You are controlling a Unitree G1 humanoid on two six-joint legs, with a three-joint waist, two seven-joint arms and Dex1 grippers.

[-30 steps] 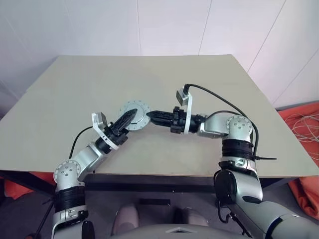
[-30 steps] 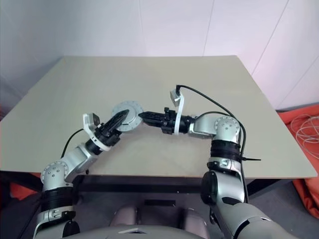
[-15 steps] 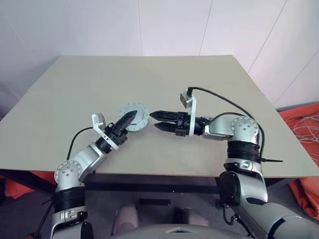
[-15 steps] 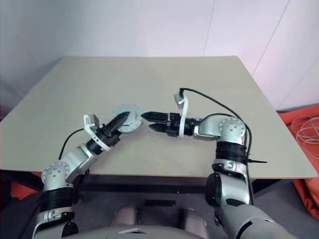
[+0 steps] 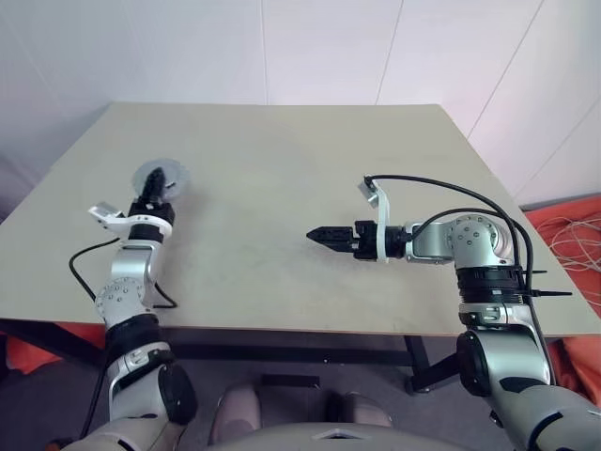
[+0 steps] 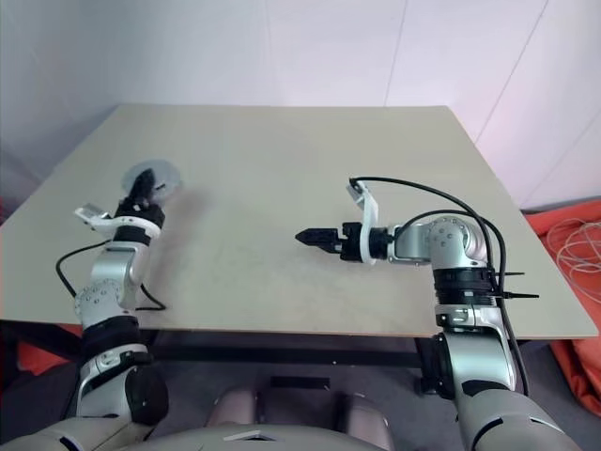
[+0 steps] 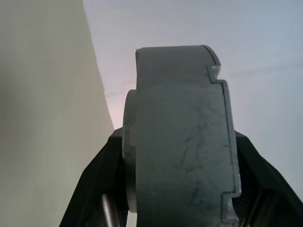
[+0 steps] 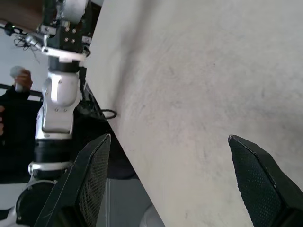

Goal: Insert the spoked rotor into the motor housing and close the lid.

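A thick grey metal disc (image 7: 180, 137), seemingly the closed motor housing, is clamped edgewise by the left gripper (image 5: 157, 184) above the table's (image 5: 300, 169) left side; rigid, heavy and slippery, it is judged best held across its flat faces, while the right gripper (image 5: 324, 236) is spread wide, empty.

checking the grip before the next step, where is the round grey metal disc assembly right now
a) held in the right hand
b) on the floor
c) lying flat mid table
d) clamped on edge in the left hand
d: the round grey metal disc assembly sits on edge between the black fingers of the left hand, over the beige table, while the right hand is open and holds nothing.
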